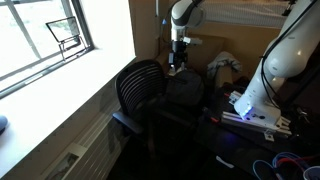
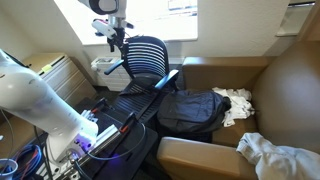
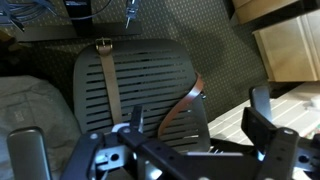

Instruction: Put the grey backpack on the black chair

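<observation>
Placement seemingly done: brown belt (image 2: 190, 112) lying against black chair (image 2: 148, 58) seat. End effector (image 2: 112, 40) spread, empty. Next: retreat upward.

Looks along the sunlit window (image 1: 50, 35) wall in an exterior view, mid-range, toward the black slatted office chair (image 1: 140, 88). Faces back at that window from above the brown leather sofa (image 2: 285, 75) in an exterior view. Peers straight down from the wrist, close over the chair's seat (image 3: 140, 85). Shares the chair (image 2: 150, 55) and the white robot arm (image 1: 183, 14) (image 2: 108, 8) above it in both exterior views.
</observation>
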Robot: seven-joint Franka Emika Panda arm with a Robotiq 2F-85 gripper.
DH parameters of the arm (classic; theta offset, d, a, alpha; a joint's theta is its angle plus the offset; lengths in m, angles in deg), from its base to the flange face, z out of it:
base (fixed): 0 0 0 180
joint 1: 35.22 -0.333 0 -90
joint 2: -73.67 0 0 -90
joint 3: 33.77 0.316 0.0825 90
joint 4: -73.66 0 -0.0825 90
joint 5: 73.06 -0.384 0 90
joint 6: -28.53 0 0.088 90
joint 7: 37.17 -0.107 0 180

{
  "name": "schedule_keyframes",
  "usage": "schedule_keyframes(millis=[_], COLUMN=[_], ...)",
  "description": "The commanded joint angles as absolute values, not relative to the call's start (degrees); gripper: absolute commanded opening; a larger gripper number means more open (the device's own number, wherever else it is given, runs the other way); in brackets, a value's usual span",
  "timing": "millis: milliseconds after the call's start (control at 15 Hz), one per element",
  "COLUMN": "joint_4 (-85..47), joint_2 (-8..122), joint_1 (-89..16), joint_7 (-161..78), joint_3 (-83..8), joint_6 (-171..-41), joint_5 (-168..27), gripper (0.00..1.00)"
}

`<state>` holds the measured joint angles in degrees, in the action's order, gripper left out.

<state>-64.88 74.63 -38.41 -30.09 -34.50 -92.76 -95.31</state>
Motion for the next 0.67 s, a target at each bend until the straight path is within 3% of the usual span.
schedule_keyframes(millis=[0, 267, 400, 467, 600], joint_4=[-71.09, -75.95, -75.10, -75.76, -75.61], joint_2=[72.27, 65.55, 60.46, 64.74, 61.36], joint_1=[-33.82, -27.84, -23.01, -25.61, -22.22], joint_7=[-32.36, -29.56, -21.99, -27.81, -23.24], joint_3=[-37.62, -42.64, -43.56, -42.46, -42.98], joint_6=[-102.79, -115.11, -114.45, -113.78, -113.91], joint_5=[-93.00, -97.28, -105.99, -99.92, -103.60], gripper=[1.00, 1.00, 1.00, 1.00, 1.00])
